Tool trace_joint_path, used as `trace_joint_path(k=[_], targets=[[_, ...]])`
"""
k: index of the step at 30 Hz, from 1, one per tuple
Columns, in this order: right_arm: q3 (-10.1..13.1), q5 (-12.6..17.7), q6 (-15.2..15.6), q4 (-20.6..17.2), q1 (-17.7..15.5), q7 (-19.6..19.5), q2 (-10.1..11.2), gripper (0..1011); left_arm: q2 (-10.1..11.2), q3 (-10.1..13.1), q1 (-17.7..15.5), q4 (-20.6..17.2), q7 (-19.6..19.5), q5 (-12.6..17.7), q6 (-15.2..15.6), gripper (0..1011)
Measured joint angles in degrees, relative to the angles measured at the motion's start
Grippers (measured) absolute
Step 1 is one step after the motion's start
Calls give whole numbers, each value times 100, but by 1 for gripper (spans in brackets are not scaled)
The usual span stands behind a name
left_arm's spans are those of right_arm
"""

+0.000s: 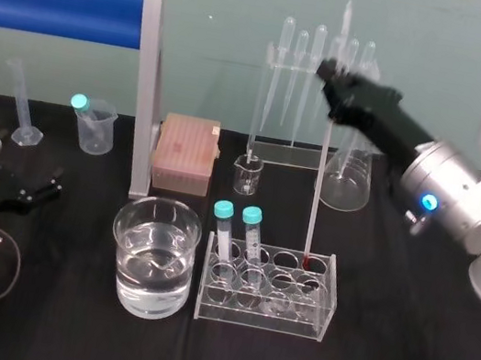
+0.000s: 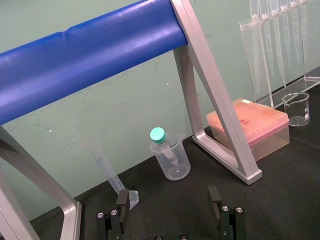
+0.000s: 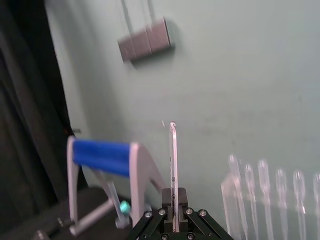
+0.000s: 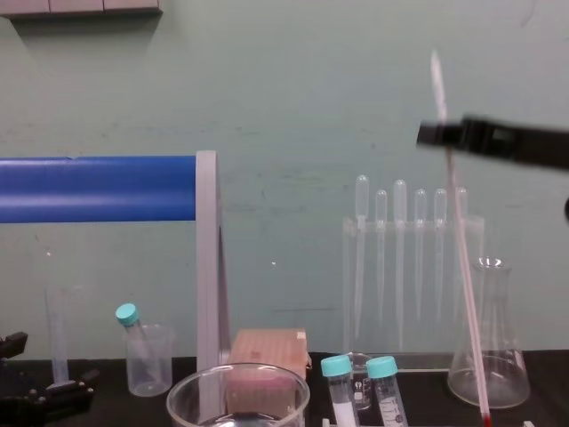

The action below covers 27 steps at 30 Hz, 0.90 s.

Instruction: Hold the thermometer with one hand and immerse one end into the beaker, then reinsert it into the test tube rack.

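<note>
One thermometer (image 1: 318,184) upright between right gripper (image 1: 332,70) jaws

The chest view's lower edge cuts off the beaker (image 4: 191,391) just below its rim; the thermometer (image 3: 173,160) disappears between the closed fingers of the right gripper (image 3: 174,197), blurred pipettes (image 3: 262,172) standing beyond.

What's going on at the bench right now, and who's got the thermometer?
The right gripper is shut on the thermometer near its upper end, holding it roughly upright. The red lower tip sits at a rear hole of the test tube rack, not in the beaker, which stands to the rack's left with clear liquid in it. The left gripper is open and parked at the far left, holding nothing.
</note>
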Motion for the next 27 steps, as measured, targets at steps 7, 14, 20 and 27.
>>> trace_joint_path(k=[7, 14, 20, 27], targets=[[100, 189, -549, -177, 66, 271, 25, 57, 0, 0, 0, 0, 0, 0, 0, 1008], [-65, 299, -1167, -66, 279, 772, -52, 56, 0, 0, 0, 0, 0, 0, 0, 1008], [-337, 581, -1528, 96, 453, 1396, -214, 56, 0, 0, 0, 0, 0, 0, 0, 1008], [-699, 752, -1745, 223, 589, 1917, -347, 57, 0, 0, 0, 0, 0, 0, 0, 1008]])
